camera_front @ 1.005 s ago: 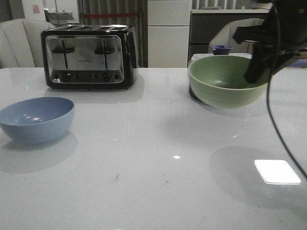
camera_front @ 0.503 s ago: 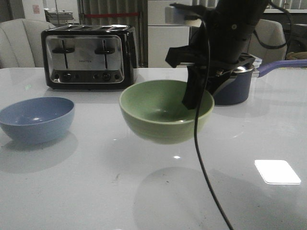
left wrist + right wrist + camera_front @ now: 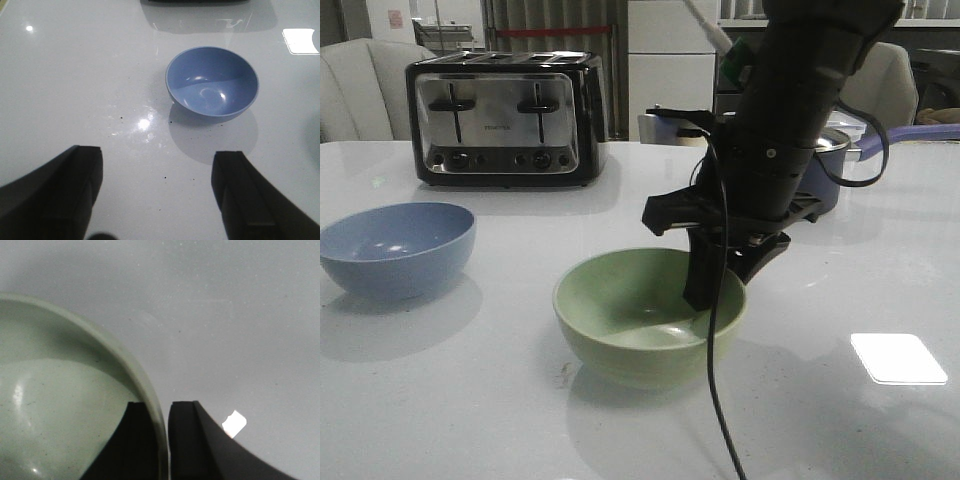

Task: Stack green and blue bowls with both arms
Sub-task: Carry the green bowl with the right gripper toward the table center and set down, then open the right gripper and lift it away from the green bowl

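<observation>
The green bowl (image 3: 648, 315) sits low in the centre of the front view, resting on or just above the white surface (image 3: 470, 400); contact underneath cannot be told for sure. The right end effector (image 3: 705, 290) comes down from the upper right of the frame and pinches the bowl's right-hand rim. In the right wrist view the two dark fingers (image 3: 187, 440) are pressed against the thin pale-green wall (image 3: 145, 390), one inside the bowl and one outside, with the bowl's interior filling the lower left of that frame. A black cable (image 3: 715, 390) hangs from the arm and crosses in front of the bowl.

The blue bowl (image 3: 397, 248) stands upright at the left edge of the front view, well apart from the green one. The left wrist view shows it in the upper right of centre (image 3: 212, 81), open side up, its shadow falling toward the bottom of the frame. The left end effector (image 3: 157, 192) is spread wide, its two dark fingers (image 3: 75, 180) at the lower left and lower right of that frame, clear of the blue bowl and holding nothing.

A black and chrome toaster (image 3: 505, 118) stands in the upper left of the front view. A dark saucepan (image 3: 825, 170) with a purple handle (image 3: 910, 138) shows partly behind the right arm at the upper right.
</observation>
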You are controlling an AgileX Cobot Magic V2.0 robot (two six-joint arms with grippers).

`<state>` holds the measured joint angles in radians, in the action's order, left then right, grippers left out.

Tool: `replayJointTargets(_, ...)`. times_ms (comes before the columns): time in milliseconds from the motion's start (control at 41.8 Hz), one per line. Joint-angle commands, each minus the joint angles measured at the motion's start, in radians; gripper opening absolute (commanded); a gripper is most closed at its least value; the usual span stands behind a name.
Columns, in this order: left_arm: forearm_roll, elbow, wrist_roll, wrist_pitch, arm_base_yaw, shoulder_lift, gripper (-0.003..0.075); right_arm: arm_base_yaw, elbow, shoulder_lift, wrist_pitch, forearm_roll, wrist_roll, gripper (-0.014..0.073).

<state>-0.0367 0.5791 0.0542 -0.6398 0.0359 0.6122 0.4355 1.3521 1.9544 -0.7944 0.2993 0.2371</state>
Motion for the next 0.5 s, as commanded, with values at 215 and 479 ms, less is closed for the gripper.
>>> replayJointTargets(215,-0.002,0.028,-0.007,0.072,0.007,0.007,0.0509,0.001,0.031,-0.162,0.025,0.019,0.024,0.0447)
replayJointTargets(479,-0.002,0.028,-0.007,0.072,0.007,0.007,0.0509,0.043,-0.139,-0.461,0.114,0.015,0.096,0.0447)
